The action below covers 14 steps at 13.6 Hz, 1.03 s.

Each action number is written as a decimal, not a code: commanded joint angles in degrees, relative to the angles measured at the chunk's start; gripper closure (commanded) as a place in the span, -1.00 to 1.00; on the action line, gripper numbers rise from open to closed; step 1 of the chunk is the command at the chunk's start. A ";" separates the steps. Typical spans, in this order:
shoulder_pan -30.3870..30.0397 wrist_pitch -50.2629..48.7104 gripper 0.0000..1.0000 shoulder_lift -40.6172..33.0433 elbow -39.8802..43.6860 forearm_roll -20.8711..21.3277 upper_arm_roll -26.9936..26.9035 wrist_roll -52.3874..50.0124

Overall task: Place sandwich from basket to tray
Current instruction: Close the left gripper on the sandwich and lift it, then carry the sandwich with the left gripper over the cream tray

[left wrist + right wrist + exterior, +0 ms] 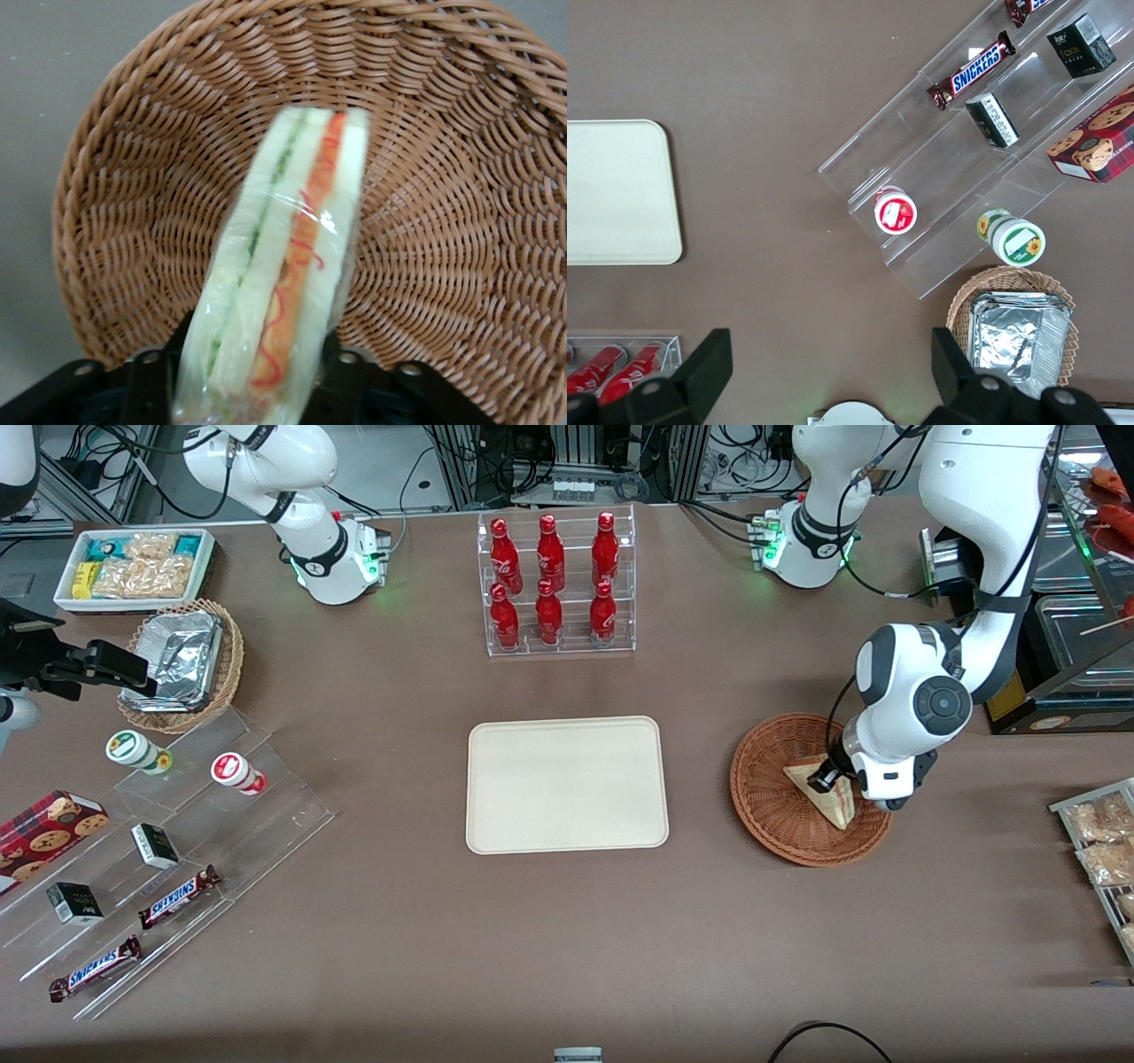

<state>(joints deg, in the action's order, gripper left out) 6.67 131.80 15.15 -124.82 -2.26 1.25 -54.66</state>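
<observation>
The sandwich [831,797] [283,257], a plastic-wrapped wedge with green and orange-red filling, stands on edge inside the reddish-brown woven basket [769,808] [443,177]. My gripper [824,778] [250,382] is down in the basket and shut on the sandwich, one black finger [152,382] pressed on each bread face. I cannot tell whether the sandwich still touches the wicker. The cream tray [567,784] [620,190] lies bare beside the basket, toward the parked arm's end.
A clear rack of red bottles [560,584] stands farther from the camera than the tray. A stepped acrylic display with snacks [168,841], a foil-lined basket [182,664] and a white tub [133,567] sit toward the parked arm's end. Bagged snacks [1103,850] lie at the working arm's end.
</observation>
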 commanded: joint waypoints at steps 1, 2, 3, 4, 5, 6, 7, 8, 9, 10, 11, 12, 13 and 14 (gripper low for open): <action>0.80 -11.08 1.00 -1.01 7.19 -0.20 -0.20 -0.27; 1.15 -14.34 1.00 -1.00 9.57 0.06 0.15 -0.01; 2.02 -17.07 1.00 -0.74 11.94 0.15 0.24 1.12; 3.07 -18.41 1.00 -0.57 13.53 0.16 0.33 2.61; 4.56 -18.16 1.00 -0.30 14.42 0.16 0.33 3.06; 5.54 -18.16 1.00 0.05 15.82 0.16 0.33 3.15; 7.02 -18.68 1.00 1.18 18.01 0.07 0.42 3.24; 9.39 -18.68 1.00 1.98 19.42 0.07 0.42 3.24; 11.85 -18.42 1.00 2.77 20.48 0.07 0.33 3.24; 14.40 -18.07 1.00 3.82 21.79 0.07 0.33 3.15; 16.86 -17.89 1.00 5.40 23.81 0.07 0.33 3.07; 19.49 -17.72 1.00 7.33 26.00 0.15 0.33 2.98; 21.78 -17.11 1.00 9.17 27.85 0.24 0.24 3.06; 23.46 -15.80 1.00 11.28 29.61 0.85 0.24 3.50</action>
<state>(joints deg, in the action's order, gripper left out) 26.87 115.41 21.47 -100.76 -2.18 2.37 -52.06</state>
